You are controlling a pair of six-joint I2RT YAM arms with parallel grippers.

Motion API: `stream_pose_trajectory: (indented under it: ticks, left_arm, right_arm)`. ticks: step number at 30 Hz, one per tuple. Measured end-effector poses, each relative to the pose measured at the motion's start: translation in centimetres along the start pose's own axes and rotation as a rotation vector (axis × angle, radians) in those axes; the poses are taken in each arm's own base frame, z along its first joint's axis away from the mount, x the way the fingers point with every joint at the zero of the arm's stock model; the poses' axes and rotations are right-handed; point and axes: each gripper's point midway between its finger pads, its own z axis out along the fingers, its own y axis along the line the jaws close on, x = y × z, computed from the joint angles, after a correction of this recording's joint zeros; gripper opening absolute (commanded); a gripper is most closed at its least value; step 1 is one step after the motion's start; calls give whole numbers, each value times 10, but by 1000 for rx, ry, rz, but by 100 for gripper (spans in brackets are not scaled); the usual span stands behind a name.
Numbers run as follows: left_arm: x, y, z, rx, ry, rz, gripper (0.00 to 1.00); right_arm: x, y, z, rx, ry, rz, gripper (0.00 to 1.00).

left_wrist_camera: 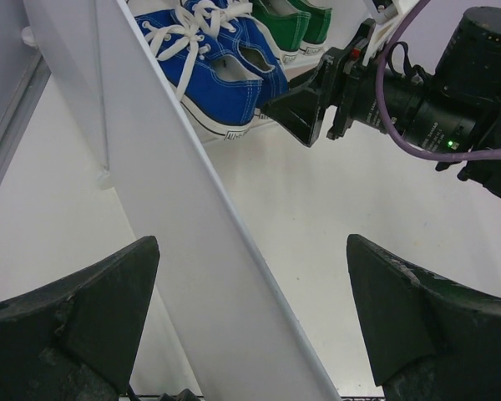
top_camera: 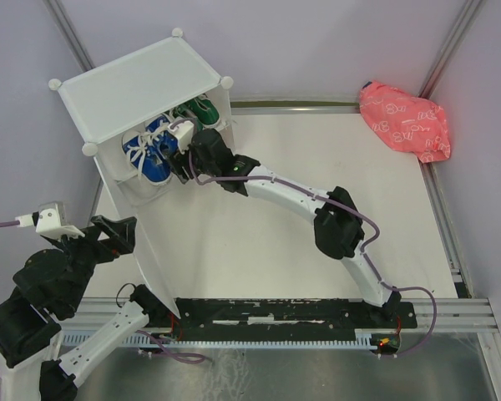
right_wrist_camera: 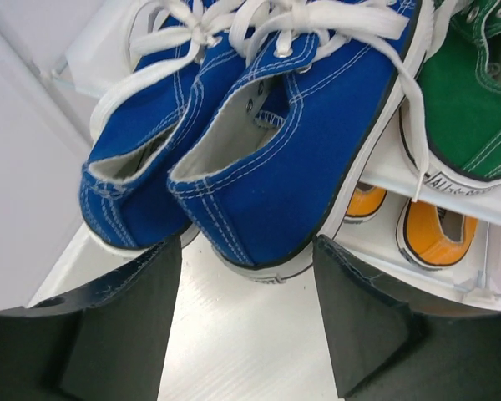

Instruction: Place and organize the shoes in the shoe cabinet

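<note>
Top external view: the shoe cabinet (top_camera: 138, 83) stands at the far left of the bench (top_camera: 267, 259), with its open front turned toward the right arm (top_camera: 292, 196). The blue shoes (top_camera: 150, 154) sit side by side on the inner shelf (right_wrist_camera: 451, 188), at the left of the opening. The green shoes (top_camera: 194, 111) sit just beside them on the same shelf.

Right wrist view: the orange shoes (right_wrist_camera: 438, 238) occupy the compartment below the shelf. The blue heels overhang the front edge of the shelf. The right jaws are spread wide, one finger (right_wrist_camera: 125, 334) at each side of the right-hand blue shoe's heel and below it. They grip nothing; whether they touch the soles cannot be told.

Left wrist view: the left jaws are spread wide and hold nothing. The edge of the cabinet's side panel (left_wrist_camera: 192, 251) appears between them.

The left arm (top_camera: 58, 276) is folded at the near left, beside the cabinet. A pink bag (top_camera: 405, 121) lies at the far right corner, well apart from the cabinet.
</note>
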Motion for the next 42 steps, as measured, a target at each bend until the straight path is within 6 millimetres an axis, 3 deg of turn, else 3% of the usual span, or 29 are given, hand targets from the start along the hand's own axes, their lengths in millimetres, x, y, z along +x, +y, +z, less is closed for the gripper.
stream_pose_trajectory:
  ticks: [6, 8, 10, 16, 24, 28, 34, 42]
  left_arm:
    - [0, 0, 0, 0, -1, -1, 99]
    - [0, 0, 0, 1, -2, -1, 99]
    - [-1, 1, -2, 3, -6, -5, 99]
    - [-1, 2, -3, 6, -12, -7, 99]
    - [-2, 7, -3, -11, -21, -4, 99]
    - [-3, 10, -5, -15, -30, -6, 99]
    - [0, 14, -5, -18, -23, 5, 99]
    - [2, 16, -5, -18, -24, 9, 99]
  right_arm:
    - [-10, -5, 19, 15, -26, 15, 11]
    - [-5, -5, 24, 15, -21, 19, 3]
    - [0, -5, 27, 20, -13, 20, 2]
    - [-12, -6, 30, 23, -50, 19, 2]
    - [-33, -16, 54, 50, -139, 29, 4]
    - [-34, -21, 60, 65, -159, 35, 18]
    - [-32, -27, 73, 91, -210, 45, 24]
    - [-23, -39, 83, 108, -238, 74, 61]
